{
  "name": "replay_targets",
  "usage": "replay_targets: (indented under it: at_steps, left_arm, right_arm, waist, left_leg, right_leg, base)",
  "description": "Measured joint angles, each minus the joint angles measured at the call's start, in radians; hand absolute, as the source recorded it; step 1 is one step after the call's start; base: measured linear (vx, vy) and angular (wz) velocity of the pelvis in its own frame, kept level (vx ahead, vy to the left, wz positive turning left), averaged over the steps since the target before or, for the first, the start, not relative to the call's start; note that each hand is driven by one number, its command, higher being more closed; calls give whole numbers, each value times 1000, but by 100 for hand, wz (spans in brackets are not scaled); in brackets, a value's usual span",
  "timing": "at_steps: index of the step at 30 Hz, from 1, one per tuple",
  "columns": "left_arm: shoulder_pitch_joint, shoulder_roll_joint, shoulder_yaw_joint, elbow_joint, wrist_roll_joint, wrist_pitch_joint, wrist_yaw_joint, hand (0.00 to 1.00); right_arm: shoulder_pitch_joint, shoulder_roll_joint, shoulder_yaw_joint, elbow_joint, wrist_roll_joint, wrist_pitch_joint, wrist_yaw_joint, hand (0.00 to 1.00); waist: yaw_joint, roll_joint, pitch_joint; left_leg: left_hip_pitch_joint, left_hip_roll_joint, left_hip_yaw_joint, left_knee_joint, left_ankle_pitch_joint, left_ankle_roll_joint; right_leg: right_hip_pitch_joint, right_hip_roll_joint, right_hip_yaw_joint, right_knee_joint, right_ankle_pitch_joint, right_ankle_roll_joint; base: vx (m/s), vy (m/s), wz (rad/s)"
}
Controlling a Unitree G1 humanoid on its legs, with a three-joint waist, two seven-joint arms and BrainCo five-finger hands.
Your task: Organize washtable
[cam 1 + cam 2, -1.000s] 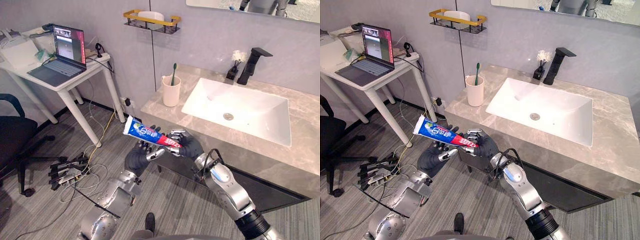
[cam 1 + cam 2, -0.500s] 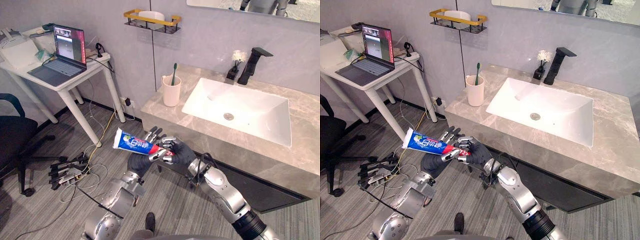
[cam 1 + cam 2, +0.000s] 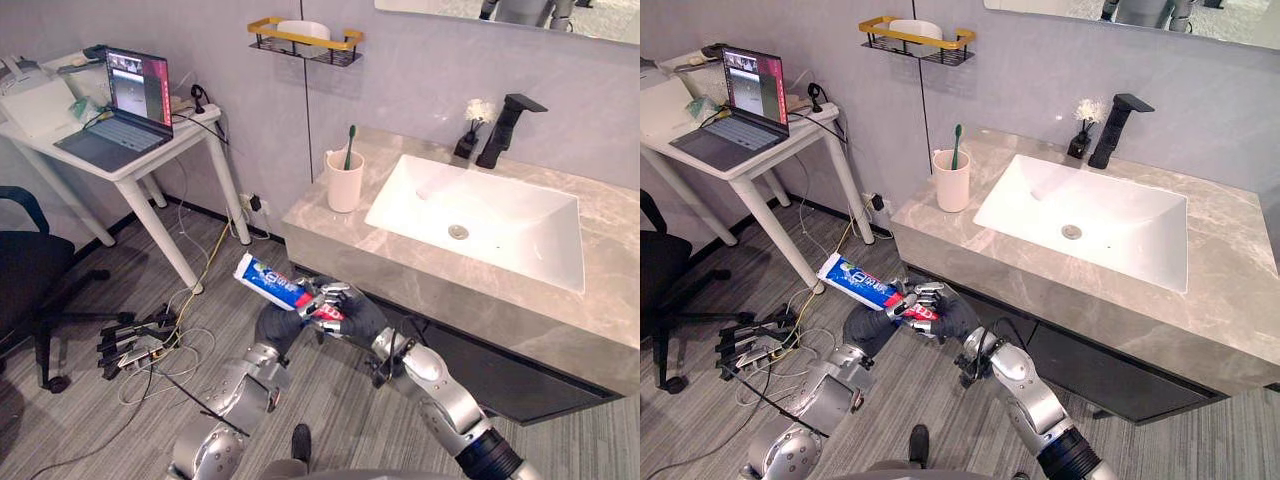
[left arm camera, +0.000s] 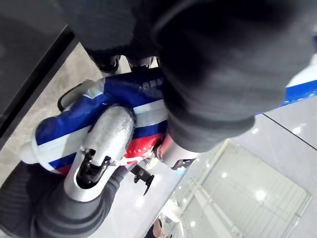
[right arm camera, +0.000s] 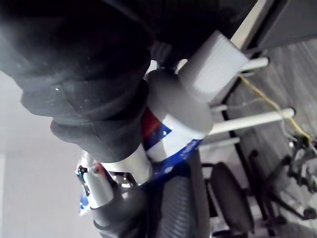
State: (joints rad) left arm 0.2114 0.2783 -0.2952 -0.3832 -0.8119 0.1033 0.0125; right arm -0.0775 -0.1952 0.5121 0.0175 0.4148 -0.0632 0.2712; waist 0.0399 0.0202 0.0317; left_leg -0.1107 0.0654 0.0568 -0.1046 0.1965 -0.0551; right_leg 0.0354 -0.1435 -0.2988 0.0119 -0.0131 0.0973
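Both hands curl round the tube (image 3: 272, 281), held in the air below the counter's (image 3: 330, 232) front edge: left hand (image 3: 276, 326) under its middle, right hand (image 3: 352, 312) at the cap end. Its long axis slants up from the cap toward the robot's left. The cup (image 3: 343, 181) stands above on the counter, nearer the right hand.

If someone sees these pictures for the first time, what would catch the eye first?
The blue, white and red toothpaste tube, gripped by the left hand and the right hand in front of the grey counter. After that, the white sink in the counter and the cream cup with a green toothbrush at its left corner.
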Motion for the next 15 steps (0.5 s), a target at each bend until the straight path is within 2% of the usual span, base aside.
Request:
replay_targets:
  at_steps: [5, 8, 11, 15]
  left_arm:
    - [-48, 21, 26, -1, 38, 2, 8, 100]
    - [-214, 51, 31, -2, 69, -6, 7, 100]
    - [-409, 105, 55, -2, 124, -45, 8, 100]
    - [-592, 165, 89, 48, 240, -88, 15, 100]
  right_arm:
    - [28, 15, 32, 98, 62, 9, 37, 0]
    - [57, -13, 143, 207, 60, 74, 69, 0]
    - [132, -22, 210, 277, 43, 116, 103, 0]
    - [146, -18, 196, 279, 13, 115, 106, 0]
  waist:
    - [5, -5, -2]
    - [14, -8, -2]
    - [21, -9, -1]
    - [0, -9, -1]
  left_leg:
    - [-3, 1, 1, 0, 0, 0]
    - [-5, 1, 0, 0, 0, 0]
    - [-7, 1, 1, 0, 0, 0]
    - [-6, 5, 1, 0, 0, 0]
  right_leg:
    - [-3, 0, -1, 0, 0, -2]
    - [-4, 0, -4, -1, 0, -8]
    - [-5, 1, -4, -3, 1, -11]
    - [-6, 4, -4, -3, 2, -11]
  base:
    - [0, 0, 0]
    - [0, 0, 0]
    - [0, 0, -1]
    - [0, 0, 0]
